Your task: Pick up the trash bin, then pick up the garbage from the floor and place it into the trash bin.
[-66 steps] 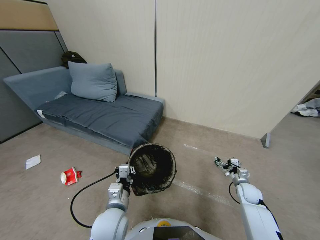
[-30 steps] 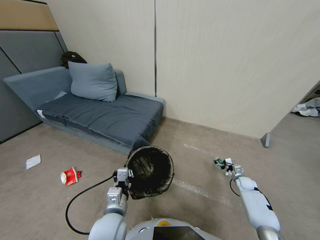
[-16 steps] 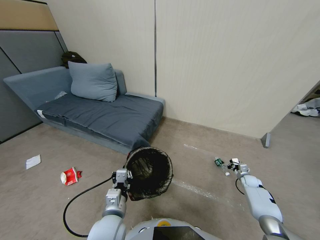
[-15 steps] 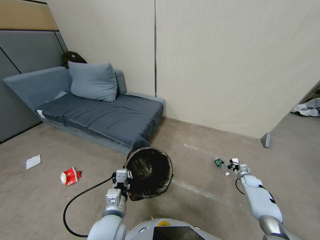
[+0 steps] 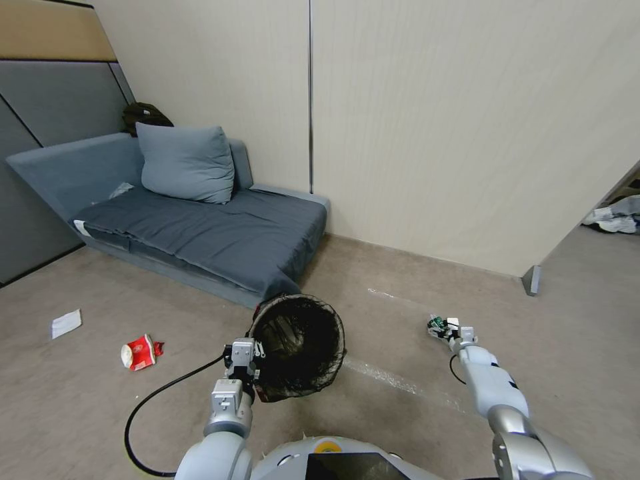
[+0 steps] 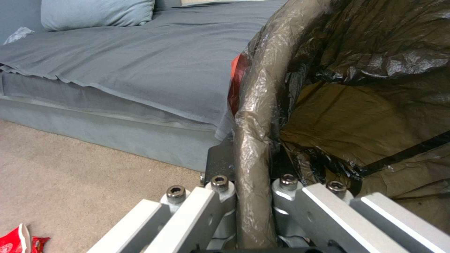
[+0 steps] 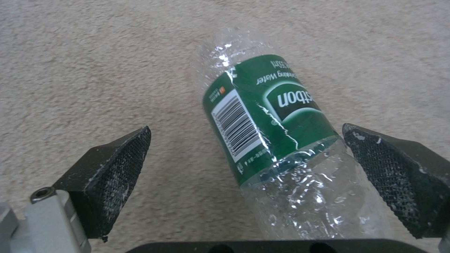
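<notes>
Far left on the carpet (image 5: 80,393) lies a white paper slip (image 5: 66,323), out in the open floor well short of the sofa's front edge. Just to its right sits a crumpled red-and-white snack packet (image 5: 139,352), also untouched. Both are litter not yet collected, so the job looks to be in its early part.

Next comes the left gripper (image 5: 244,358), clamped on the near rim of the trash bin (image 5: 298,341); in the left wrist view its fingers (image 6: 213,207) pinch the bag-wrapped rim between them. The bin hangs tilted with its black-lined mouth toward the robot, probably so that whatever the other arm brings can be dropped straight in. It hovers just off the front corner of the grey sofa (image 5: 200,230), which carries a blue cushion (image 5: 185,162).

Further right, the right gripper (image 5: 445,329) is reached low to the floor over a clear bottle (image 7: 276,140) with a green label. Its fingers stand apart, one on each side of the bottle, neither pad seeming to touch it, though the head view is too small to confirm. The bottle lies on its side on the carpet, between the pads, placed for a squeeze across its body.

The beige panelled wall (image 5: 427,127) closes the room behind, with a doorway at the far right.
</notes>
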{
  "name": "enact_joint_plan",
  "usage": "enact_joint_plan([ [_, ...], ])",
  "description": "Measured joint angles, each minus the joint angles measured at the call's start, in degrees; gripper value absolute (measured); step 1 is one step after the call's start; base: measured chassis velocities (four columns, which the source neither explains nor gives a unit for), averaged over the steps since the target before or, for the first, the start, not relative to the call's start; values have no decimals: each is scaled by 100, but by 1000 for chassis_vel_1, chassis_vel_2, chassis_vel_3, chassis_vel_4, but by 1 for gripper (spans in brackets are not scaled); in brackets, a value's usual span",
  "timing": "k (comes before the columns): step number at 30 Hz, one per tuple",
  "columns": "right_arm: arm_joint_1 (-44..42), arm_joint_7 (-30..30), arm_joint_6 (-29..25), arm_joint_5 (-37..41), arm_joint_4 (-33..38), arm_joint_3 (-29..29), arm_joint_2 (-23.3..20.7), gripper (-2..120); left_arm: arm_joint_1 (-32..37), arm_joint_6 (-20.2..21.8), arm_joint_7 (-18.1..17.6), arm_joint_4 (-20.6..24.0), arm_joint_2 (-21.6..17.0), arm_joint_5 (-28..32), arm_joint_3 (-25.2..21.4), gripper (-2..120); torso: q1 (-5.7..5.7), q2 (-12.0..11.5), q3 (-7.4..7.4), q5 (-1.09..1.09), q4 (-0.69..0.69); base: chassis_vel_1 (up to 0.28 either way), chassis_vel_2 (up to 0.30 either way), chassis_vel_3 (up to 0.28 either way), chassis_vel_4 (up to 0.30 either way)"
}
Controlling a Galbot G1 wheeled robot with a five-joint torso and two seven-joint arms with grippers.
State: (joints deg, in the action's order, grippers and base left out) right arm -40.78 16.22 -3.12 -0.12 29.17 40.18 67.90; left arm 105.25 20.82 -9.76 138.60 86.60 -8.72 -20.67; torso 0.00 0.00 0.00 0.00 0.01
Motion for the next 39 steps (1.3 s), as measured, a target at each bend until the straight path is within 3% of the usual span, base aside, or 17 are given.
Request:
enact_joint_plan([
  [20,40,1,-149,-23,-371,68,-131,98,17,-20,-2,37,-13,-3,10,2,0,0,0,0,-2,0,0,0,0],
  [21,16,-11,-162,-18,-333,74,-20,92,9,-22,-2,31,-15,-3,12,2,0,0,0,1,-1,0,0,0,0],
  [25,2,-21,-165,-18,-293,79,47,85,8,-23,-2,22,-15,-3,13,2,0,0,0,0,0,0,0,0,0],
  [29,-33,-42,-165,-22,-232,84,144,65,4,-28,-3,7,-16,-2,13,2,0,0,0,0,-1,0,0,0,0],
  [39,-40,-45,-172,-22,-201,83,116,35,0,-30,-15,15,-22,3,9,2,0,0,0,0,-1,0,0,0,0],
])
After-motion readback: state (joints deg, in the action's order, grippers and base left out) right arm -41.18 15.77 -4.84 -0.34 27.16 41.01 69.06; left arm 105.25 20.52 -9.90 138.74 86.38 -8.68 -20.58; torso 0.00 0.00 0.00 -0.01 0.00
